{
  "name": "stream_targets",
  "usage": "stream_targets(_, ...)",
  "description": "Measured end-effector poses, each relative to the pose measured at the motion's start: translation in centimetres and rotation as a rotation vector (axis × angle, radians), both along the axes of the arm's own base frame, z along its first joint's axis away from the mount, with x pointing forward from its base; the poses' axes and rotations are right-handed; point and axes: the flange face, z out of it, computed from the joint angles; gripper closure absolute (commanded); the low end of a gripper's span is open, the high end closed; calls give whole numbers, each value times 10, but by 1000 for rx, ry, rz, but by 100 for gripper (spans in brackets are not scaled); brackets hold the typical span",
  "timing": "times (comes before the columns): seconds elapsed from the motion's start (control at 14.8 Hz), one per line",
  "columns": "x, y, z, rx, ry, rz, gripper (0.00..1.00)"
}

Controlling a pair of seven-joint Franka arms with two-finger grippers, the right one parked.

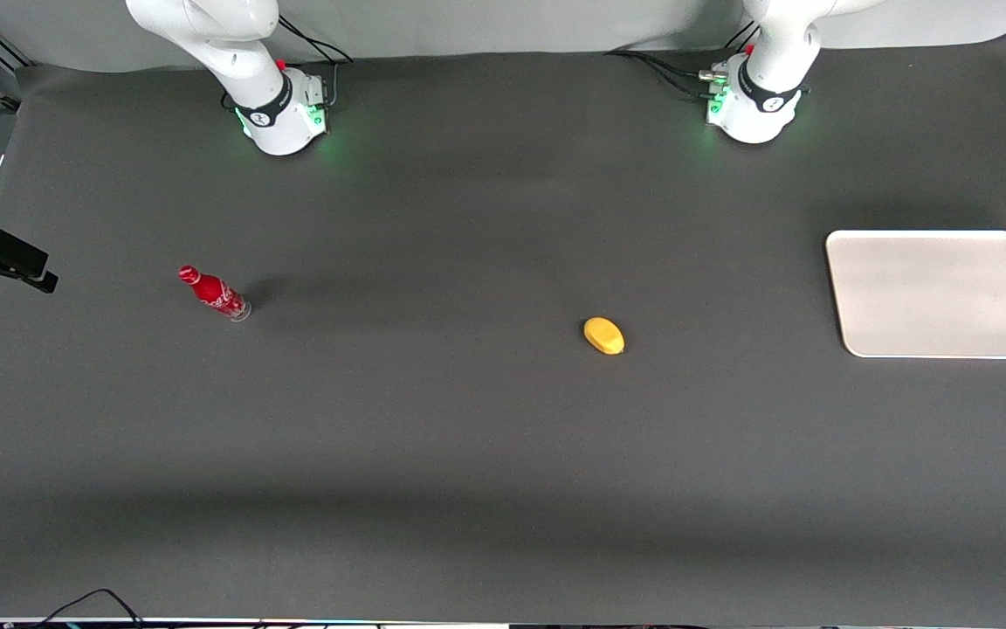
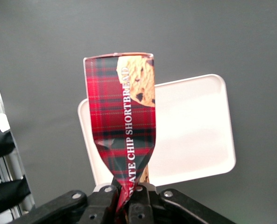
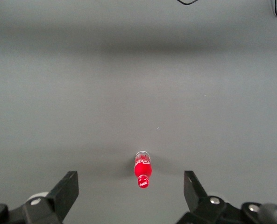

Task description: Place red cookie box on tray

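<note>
Half the job looks done to me: the flat, long dark-red tartan cookie box [image 2: 122,121] is off the desk and hanging from the left arm's gripper [image 2: 124,198], whose black fingers [image 2: 103,203] are pinched tight on one end of the box — the wrapper is visibly squashed where they bite. In the wrist view the box dangles above the large cream-white rectangular tray [image 2: 194,135] with rounded corners, partly over it and partly over the dark grey desk [image 1: 433,437]. The front view doesn't show the gripper or the box at all, so how high they are above the tray I honestly can't say. What's left, I reckon: line it up over the tray, lower it, let go. The tray [image 1: 940,293] sits bare at the working arm's end of the desk.

Readable print on the box: "SHORTBREAD" running lengthwise, with "CHIP" and part of "CHOCOLATE" below it, next to a chocolate-chip cookie picture.

Also on the desk — a small red Coca-Cola bottle [image 1: 213,293] toward the parked arm's end, and a yellow lemon-shaped thing [image 1: 603,335] near the middle.
</note>
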Motion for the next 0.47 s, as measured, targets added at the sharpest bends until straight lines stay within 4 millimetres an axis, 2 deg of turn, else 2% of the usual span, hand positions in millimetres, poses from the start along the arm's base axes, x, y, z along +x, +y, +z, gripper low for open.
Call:
stream_targets(0.13, 1, 26, -28, -11, -9, 0, 100)
stream_targets(0.47, -12, 88, -131, -50, 26, 115, 100)
